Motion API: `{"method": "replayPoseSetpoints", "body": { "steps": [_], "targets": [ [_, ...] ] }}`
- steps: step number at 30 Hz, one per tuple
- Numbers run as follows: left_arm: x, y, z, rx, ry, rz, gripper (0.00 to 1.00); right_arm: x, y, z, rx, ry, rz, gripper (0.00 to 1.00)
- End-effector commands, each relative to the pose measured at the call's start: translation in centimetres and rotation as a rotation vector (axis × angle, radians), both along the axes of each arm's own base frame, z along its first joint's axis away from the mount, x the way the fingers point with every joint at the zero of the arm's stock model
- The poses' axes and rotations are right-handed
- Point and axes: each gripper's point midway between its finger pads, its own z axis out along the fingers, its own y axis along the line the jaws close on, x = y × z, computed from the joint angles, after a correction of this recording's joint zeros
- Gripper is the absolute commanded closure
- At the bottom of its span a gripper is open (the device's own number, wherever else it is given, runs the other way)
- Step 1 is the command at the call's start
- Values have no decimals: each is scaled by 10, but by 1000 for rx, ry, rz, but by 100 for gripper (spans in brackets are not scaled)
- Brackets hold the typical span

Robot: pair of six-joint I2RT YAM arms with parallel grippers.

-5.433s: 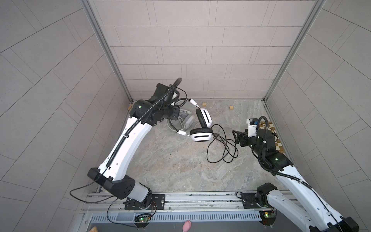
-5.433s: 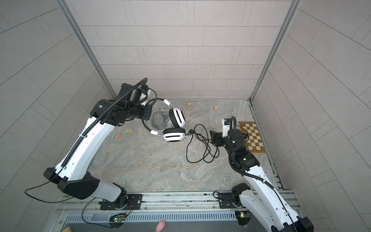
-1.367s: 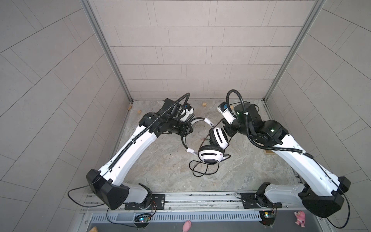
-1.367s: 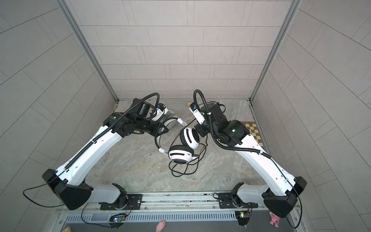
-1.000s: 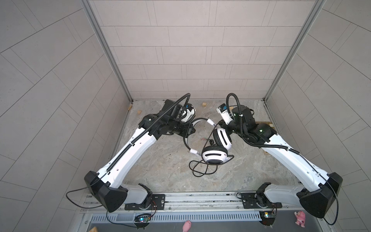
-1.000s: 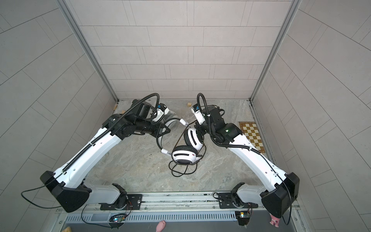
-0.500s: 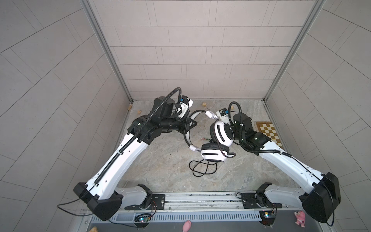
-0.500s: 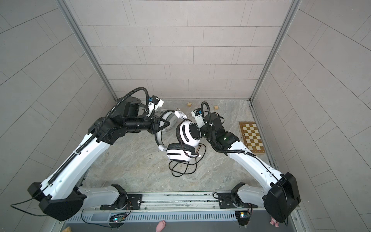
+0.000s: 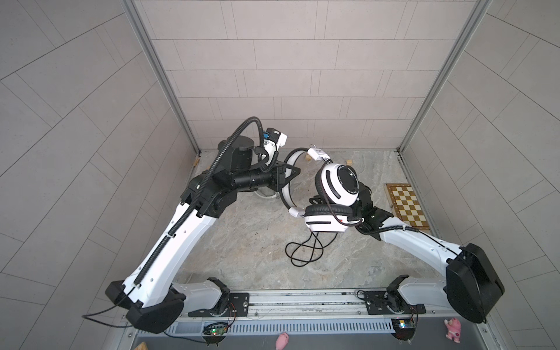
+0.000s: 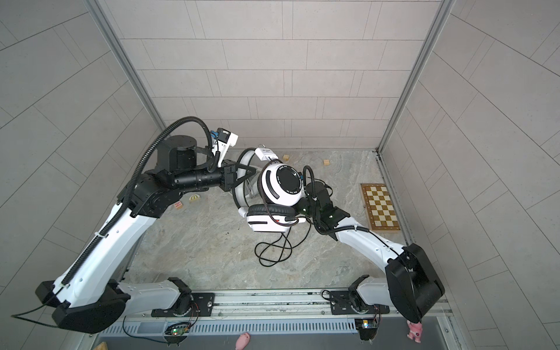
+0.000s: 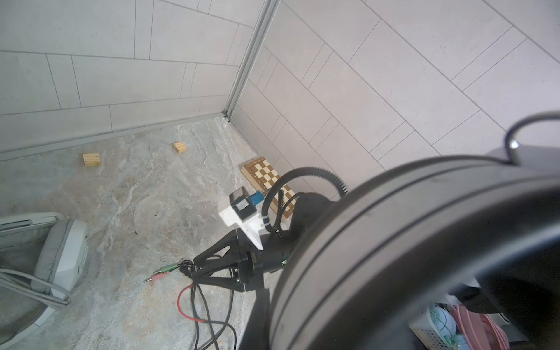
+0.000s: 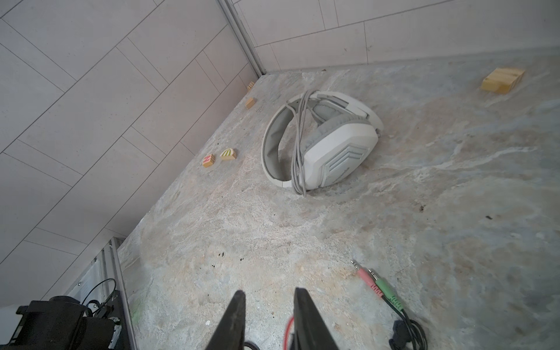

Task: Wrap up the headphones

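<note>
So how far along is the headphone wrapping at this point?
Done: white headset lies with grey cable wound round it. In hand: left gripper holds the black-and-white headset by its headband, some cable across the earcups. Left: loose black cable loops and plugs on the table by the open right gripper.

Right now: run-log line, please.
black-and-white headset: held up | left jaws: shut on headband | right jaws: open | black cable: end loose on table | white headset: cable wrapped
</note>
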Motion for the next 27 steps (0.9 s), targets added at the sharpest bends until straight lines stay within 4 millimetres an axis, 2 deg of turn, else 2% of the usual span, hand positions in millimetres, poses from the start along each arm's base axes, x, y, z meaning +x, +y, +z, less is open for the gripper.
{"method": "replayPoseSetpoints", "body": {
  "steps": [1, 8, 11, 16, 22, 23, 24, 25, 27],
  "targets": [
    [-7, 3, 45, -111, -58, -1, 100, 6, 8, 12, 86, -52, 11, 71],
    [3, 5, 52, -139, -24, 21, 100, 23, 33, 26, 228, -78, 62, 68],
    [12, 17, 60, -171, -10, 62, 100, 22, 38, 11, 221, -43, 68, 66],
    [28, 32, 77, -265, 19, 95, 100, 13, 41, -30, 184, 14, 65, 62],
    [48, 46, 81, -297, 37, 152, 100, 3, 43, -58, 175, 57, 70, 61],
    [51, 48, 82, -301, 40, 159, 100, 3, 42, -59, 171, 57, 67, 62],
    [54, 50, 80, -301, 43, 173, 100, -2, 39, -69, 154, 74, 67, 66],
    [58, 53, 80, -300, 41, 190, 100, -4, 38, -70, 150, 77, 68, 71],
    [69, 65, 75, -293, 52, 259, 100, -8, 34, -71, 138, 80, 67, 85]
  ]
}}
